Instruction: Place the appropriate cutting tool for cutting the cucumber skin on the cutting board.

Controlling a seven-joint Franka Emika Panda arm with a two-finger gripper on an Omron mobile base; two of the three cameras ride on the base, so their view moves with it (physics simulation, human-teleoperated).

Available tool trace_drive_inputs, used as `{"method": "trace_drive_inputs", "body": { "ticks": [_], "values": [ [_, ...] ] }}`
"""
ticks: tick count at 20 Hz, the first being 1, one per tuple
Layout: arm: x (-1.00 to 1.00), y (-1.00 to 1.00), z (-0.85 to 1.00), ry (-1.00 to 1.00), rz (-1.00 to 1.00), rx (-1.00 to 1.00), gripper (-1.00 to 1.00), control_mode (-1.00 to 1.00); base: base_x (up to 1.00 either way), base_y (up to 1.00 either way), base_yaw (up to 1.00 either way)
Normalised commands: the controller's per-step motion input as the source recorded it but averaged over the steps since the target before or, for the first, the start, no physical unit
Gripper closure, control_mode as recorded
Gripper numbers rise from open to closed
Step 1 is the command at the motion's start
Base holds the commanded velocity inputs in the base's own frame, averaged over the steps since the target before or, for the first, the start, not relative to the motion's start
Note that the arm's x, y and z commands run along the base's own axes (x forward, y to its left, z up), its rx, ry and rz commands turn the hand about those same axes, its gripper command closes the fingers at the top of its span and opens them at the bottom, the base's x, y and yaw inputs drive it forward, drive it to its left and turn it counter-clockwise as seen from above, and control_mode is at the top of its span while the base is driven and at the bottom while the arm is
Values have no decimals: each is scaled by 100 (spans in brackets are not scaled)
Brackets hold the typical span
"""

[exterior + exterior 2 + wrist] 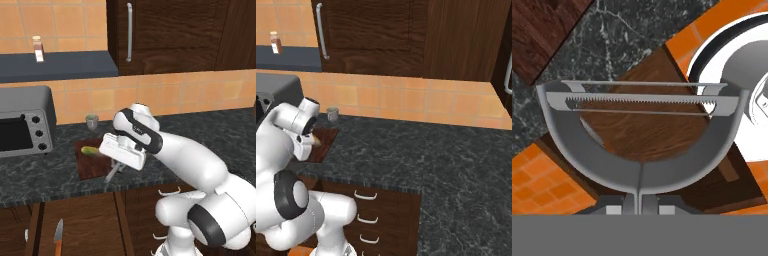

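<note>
So, scanning from the left of the left base view: toaster oven (25,123) sits at the far left of the counter (210,130), with the orange-handled knife (58,238) down low in front of the cabinets, well away from everything, so we're clearly past the "pick the right tool" part. Next over is the cutting board (92,167), with the cucumber (90,150) lying near its back edge and a small cup (92,121) behind it by the wall.

Right after that we hit the gripper (120,165), hanging short of the board, over the counter's front edge and the open drawer, with the peeler (114,172) pinched between its fingers. The jaws are squeezed narrow on the handle, and the loop head points down toward the wood. In the hand view the peeler head (642,125) spreads out straight ahead of the fingertips with the open drawer's wooden bottom behind it.

As we read it, pickup is done and what's left is carrying the peeler over the board, lowering and letting go. The tip isn't touching the board yet; it's still short of it. The cucumber is off to the left of the peeler, apart from it.
</note>
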Motion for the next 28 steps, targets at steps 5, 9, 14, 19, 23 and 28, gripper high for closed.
{"method": "trace_drive_inputs", "body": {
  "ticks": [5, 9, 14, 19, 23, 28],
  "values": [
    [30, -9, -8, 1, -7, -2, 100, -100, 0, 0, 0],
    [45, -8, -8, 7, -12, 0, 100, -100, 0, 0, 0],
    [43, -4, -17, 10, -11, -3, 100, -100, 0, 0, 0],
    [25, 0, -20, 13, -14, -9, 100, -100, 0, 0, 0],
    [30, 0, -22, 5, -11, -5, 100, -100, 0, 0, 0],
    [15, 0, -26, 0, -7, -3, 100, -100, 0, 0, 0]
  ]
}}
